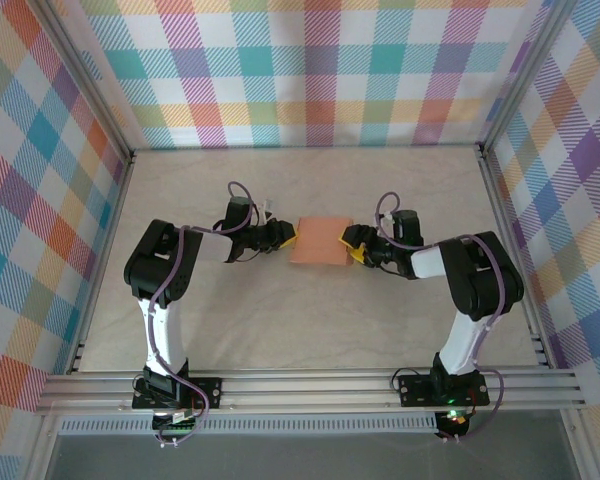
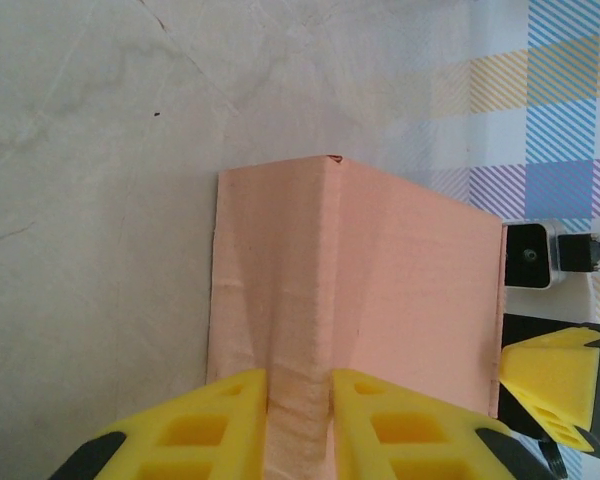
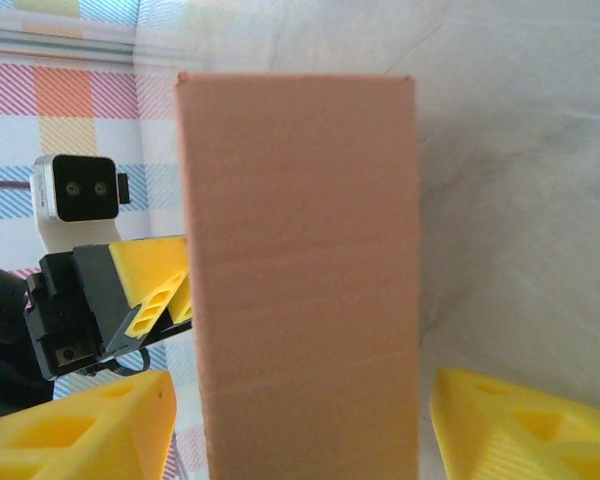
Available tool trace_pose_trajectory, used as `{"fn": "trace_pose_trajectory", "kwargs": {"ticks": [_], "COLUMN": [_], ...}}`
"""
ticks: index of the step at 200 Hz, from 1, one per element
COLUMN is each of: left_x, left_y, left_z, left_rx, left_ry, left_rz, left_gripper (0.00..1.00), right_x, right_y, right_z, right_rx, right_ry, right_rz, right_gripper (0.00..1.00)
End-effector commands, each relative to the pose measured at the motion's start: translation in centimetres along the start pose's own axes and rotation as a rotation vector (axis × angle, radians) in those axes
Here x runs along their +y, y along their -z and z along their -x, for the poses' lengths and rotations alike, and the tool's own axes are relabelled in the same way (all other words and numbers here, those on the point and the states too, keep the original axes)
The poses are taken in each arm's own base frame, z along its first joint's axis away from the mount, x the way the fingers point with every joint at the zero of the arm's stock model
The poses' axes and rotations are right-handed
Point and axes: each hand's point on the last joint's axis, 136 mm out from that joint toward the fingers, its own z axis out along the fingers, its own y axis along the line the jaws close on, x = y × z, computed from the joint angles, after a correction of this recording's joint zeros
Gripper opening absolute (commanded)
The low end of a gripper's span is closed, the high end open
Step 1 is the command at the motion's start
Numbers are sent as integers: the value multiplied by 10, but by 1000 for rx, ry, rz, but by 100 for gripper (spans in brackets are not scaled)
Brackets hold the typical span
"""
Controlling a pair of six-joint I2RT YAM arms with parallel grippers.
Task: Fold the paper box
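We hold the paper box (image 1: 320, 240) between our two arms in the middle of the table (image 1: 280, 320), and each end effector has its own job. Our left gripper (image 2: 300, 390) is narrow, clamped on a raised crease of the salmon card. The ridge runs straight ahead from between its yellow fingers (image 2: 230, 420), with one panel sloping off to each side. We judge that this pinch is there to anchor the sheet and keep the fold sharp while the other side is worked.

Our right gripper (image 3: 302, 395) faces it from the opposite end. Its jaws stand wide, one on each side of an upright card wall that rises directly in front of it. A thin gap shows on both sides, so nothing is gripped there yet. It seems placed to straddle that wall, ready to squeeze or steady it. The box looks only partly formed, so folding is likely midway.
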Motion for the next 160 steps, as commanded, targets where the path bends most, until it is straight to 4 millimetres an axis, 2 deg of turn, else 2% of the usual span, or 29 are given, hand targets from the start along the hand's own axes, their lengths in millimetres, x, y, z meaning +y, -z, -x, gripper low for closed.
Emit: {"fn": "trace_pose_trajectory", "kwargs": {"ticks": [1, 51, 81, 115, 151, 160], "left_x": [28, 26, 19, 6, -19, -26], "left_y": [-1, 1, 5, 19, 47, 56], "left_z": [-9, -8, -4, 3, 19, 22], "left_rx": [19, 11, -5, -65, -181, -211], "left_ry": [53, 40, 23, -48, -230, -293], "left_rz": [59, 62, 58, 66, 102, 113], "left_gripper": [22, 26, 34, 53, 78, 81], "right_x": [20, 24, 27, 30, 37, 39], "right_y": [-4, -3, -1, 3, 8, 9], "right_z": [6, 7, 8, 7, 9, 10], "right_rx": [10, 8, 3, 2, -5, -6], "right_ry": [28, 30, 33, 31, 40, 42], "right_rz": [70, 71, 71, 60, 58, 59], "right_gripper": [65, 51, 44, 42, 42, 43]}}
